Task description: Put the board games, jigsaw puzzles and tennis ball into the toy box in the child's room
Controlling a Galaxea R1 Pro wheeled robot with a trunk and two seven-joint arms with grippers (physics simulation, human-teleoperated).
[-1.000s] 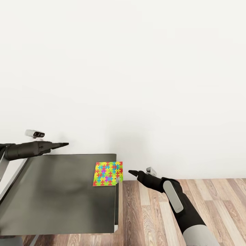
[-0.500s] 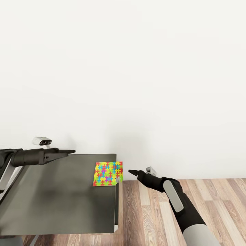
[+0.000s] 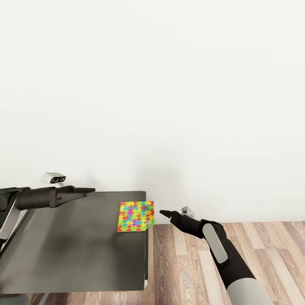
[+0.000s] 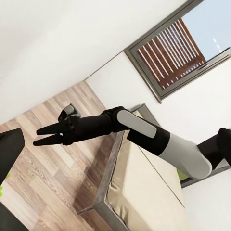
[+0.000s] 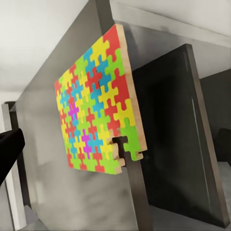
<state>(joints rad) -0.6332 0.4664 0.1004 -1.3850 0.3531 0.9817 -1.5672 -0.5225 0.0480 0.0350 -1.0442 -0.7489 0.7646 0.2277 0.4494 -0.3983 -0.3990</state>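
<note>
From the head view, a jigsaw puzzle (image 3: pixel 136 216) lies flat on the right end of the dark grey shelf section (image 3: pixel 67 245), its whole right side overhanging the edge. The right gripper (image 3: pixel 163 213) hangs over the wood floor (image 3: pixel 254 245) just off that side, pointing at it, fingers close together and holding nothing. The left gripper (image 3: pixel 90 190) hovers over the shelf's back edge, farther off and empty.

From the left wrist view, the right gripper (image 4: pixel 42 135) appears with fingers slightly parted, the bed (image 4: pixel 144 192) behind it.

From the right wrist view, the jigsaw puzzle (image 5: pixel 98 103) lies straight ahead, its notched side past the shelf edge. I judge the right arm the nearer.
</note>
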